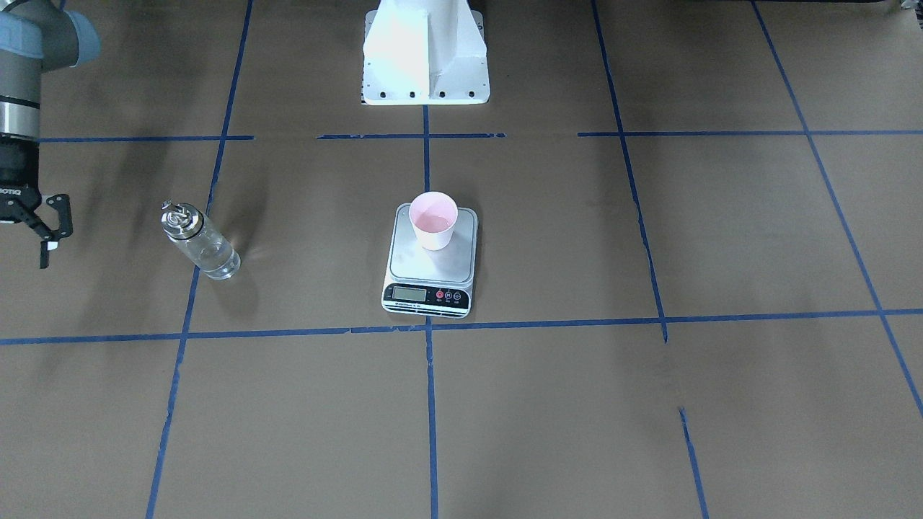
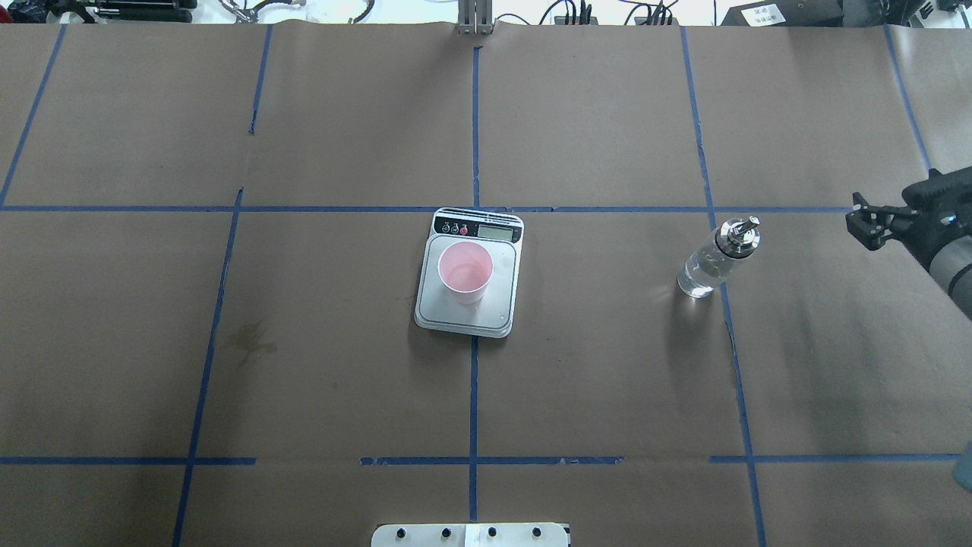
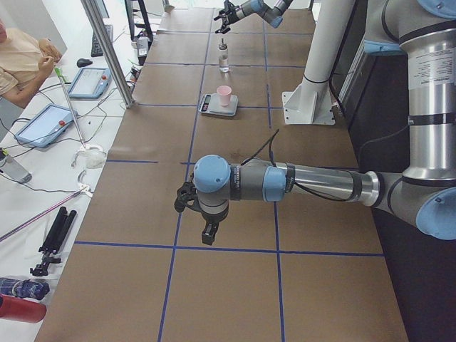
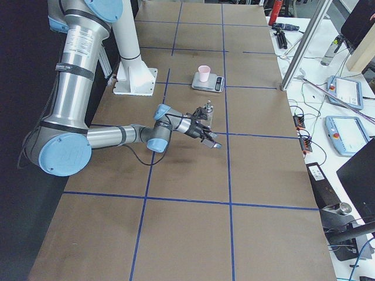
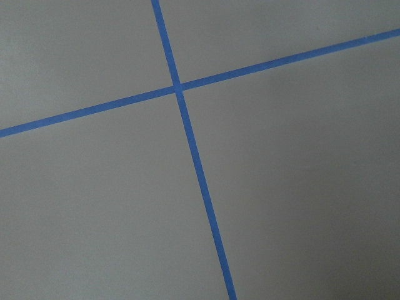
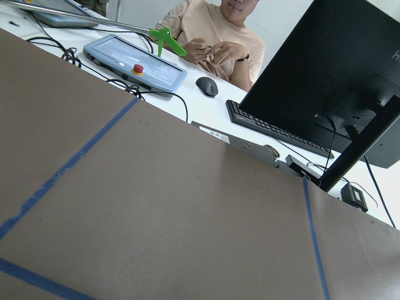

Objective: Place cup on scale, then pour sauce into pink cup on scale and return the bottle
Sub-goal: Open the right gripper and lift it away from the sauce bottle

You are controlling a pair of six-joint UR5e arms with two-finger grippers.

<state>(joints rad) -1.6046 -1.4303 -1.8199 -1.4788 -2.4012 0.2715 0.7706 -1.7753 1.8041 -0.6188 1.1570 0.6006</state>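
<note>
The left gripper (image 3: 206,231) hangs from its arm, pointing down over the brown paper-covered table (image 2: 342,342) at the robot's left end. It shows only in the left side view, and its jaws are wide open. Mid-table lies the scale (image 2: 501,304), a flat rounded rectangle with a brushed silver-grey steel platform. Its dark front strip carries a pale LCD and small round buttons, one of them red, and faces away from the robot. The cup (image 2: 465,271), a tapered pale pink paper cone with a smooth pink inside, stands upright on the platform, nearer the display strip than the robot-side edge. Further right, well apart from the scale, the bottle (image 2: 710,266) stands upright beside a line of blue tape (image 2: 744,425). It is a clear glass cylinder with a shiny metal spout cap, and the colourless sauce (image 1: 213,259) sits in its lower part. Near the table's right edge the right gripper (image 2: 862,222), black and angular, has its jaws spread fairly wide, empty, apart from the bottle and touching nothing.
</note>
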